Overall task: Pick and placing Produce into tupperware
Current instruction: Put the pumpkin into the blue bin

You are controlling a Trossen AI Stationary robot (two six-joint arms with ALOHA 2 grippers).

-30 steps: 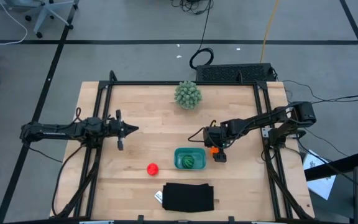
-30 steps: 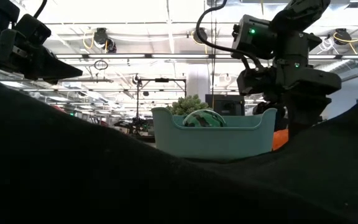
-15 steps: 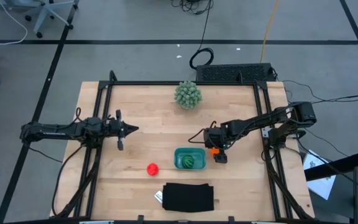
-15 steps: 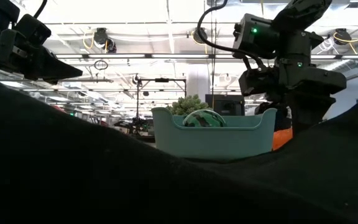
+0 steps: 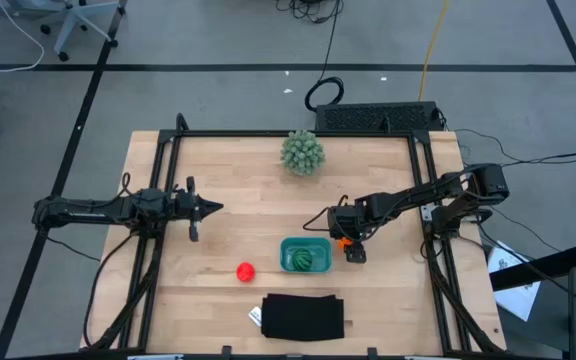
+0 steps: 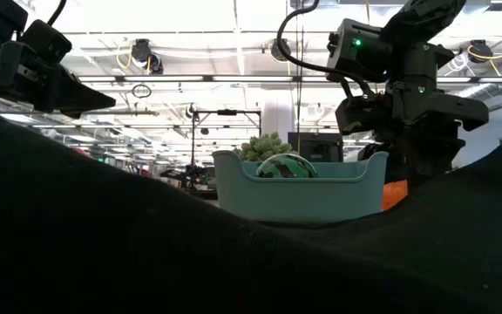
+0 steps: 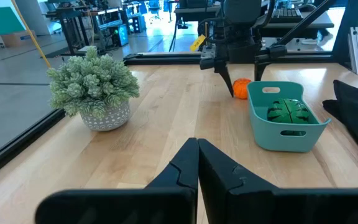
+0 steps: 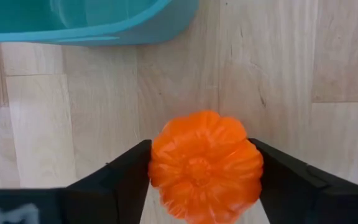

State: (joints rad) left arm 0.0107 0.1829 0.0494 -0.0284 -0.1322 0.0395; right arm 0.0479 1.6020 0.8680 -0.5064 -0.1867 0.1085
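- Right gripper: low over the desk, fingers pressed on either side of the orange ball, clamped on it.
- Orange ball: between the right gripper's fingers, just beside the outer wall of the teal tupperware; whether it rests on the wood or is lifted cannot be told.
- Teal tupperware: immediately ahead of the right gripper; holds the green striped melon ball.
- Red tomato ball: on the desk, beyond the tupperware from the right gripper, well apart from it.
- Left gripper: fingers together, holding nothing, above the desk's left part, well apart from all produce.
- Spiky potted plant: toward the desk's far edge.
- Flat black rectangle: near edge, beside the tupperware.
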